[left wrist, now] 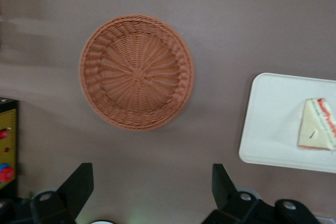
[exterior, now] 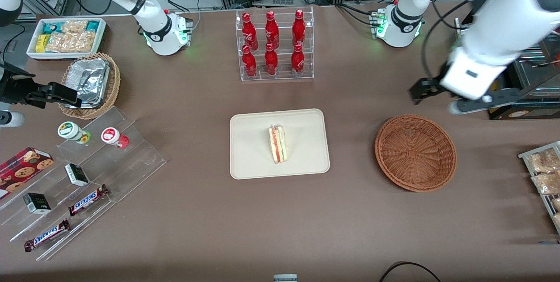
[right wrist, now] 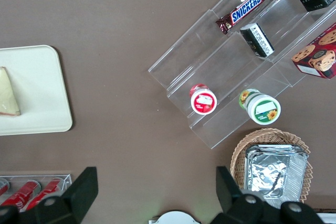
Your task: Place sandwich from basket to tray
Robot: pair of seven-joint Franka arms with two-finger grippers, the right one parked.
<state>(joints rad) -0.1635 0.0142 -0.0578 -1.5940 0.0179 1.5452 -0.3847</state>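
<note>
The sandwich (exterior: 277, 143), a pale bread wedge with red and green filling, lies on the cream tray (exterior: 249, 159) at the table's middle. It also shows in the left wrist view (left wrist: 316, 125) on the tray (left wrist: 268, 135). The reddish-brown wicker basket (exterior: 414, 152) stands empty beside the tray, toward the working arm's end; the left wrist view shows its empty inside (left wrist: 136, 72). My left gripper (exterior: 421, 90) hangs open and empty high above the table, farther from the front camera than the basket. Its fingers (left wrist: 79, 182) stand wide apart.
A clear rack of red bottles (exterior: 274, 45) stands farther back than the tray. A stepped acrylic shelf with snacks (exterior: 78, 177), a tan basket with foil container (exterior: 89, 84) and a white snack bin (exterior: 65, 37) lie toward the parked arm's end. A wire rack of packets (exterior: 544, 177) sits at the working arm's end.
</note>
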